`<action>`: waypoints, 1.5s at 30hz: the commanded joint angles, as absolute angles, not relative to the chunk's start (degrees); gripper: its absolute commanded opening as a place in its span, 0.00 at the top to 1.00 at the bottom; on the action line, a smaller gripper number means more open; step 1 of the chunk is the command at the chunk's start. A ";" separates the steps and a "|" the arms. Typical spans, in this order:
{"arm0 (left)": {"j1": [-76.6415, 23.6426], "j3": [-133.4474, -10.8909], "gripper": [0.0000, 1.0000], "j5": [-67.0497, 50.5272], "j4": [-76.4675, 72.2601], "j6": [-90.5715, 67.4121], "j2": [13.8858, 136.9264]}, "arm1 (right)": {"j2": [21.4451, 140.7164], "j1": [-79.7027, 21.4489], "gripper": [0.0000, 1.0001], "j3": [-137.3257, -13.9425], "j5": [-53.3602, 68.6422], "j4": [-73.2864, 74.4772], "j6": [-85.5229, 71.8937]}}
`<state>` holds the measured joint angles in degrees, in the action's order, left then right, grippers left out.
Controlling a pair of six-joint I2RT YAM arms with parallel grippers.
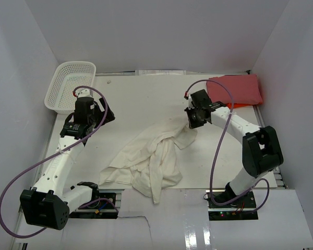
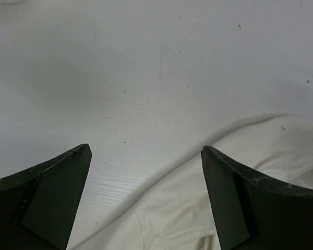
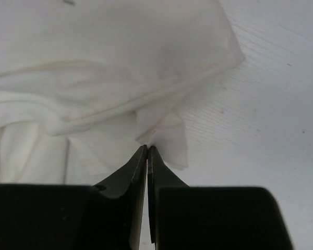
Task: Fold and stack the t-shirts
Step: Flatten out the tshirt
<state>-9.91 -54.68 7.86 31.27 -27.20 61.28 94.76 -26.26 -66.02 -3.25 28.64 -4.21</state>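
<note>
Crumpled cream-white cloth t-shirt (image 1: 151,156) lies mid-frame on the white worktop (image 1: 146,99). Right pincer (image 3: 147,148): clenched, apparently nipping the shirt's upper-right edge. Left pincer (image 2: 145,151): released, over worktop near the shirt's edge. Folded red cloth t-shirt (image 1: 235,89): upper right.

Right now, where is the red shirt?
In the top view, the red t-shirt lies folded at the far right corner of the table, well apart from the crumpled cream-white t-shirt near the middle.
</note>
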 commanded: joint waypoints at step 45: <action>-9.67 -53.88 0.02 -2.55 29.00 -25.05 62.40 | 69.96 -9.75 0.76 -92.28 -19.45 57.39 -12.22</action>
<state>-9.87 -54.22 -2.02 29.85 -25.67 63.44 71.24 -9.96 -88.75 -13.45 59.46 -11.68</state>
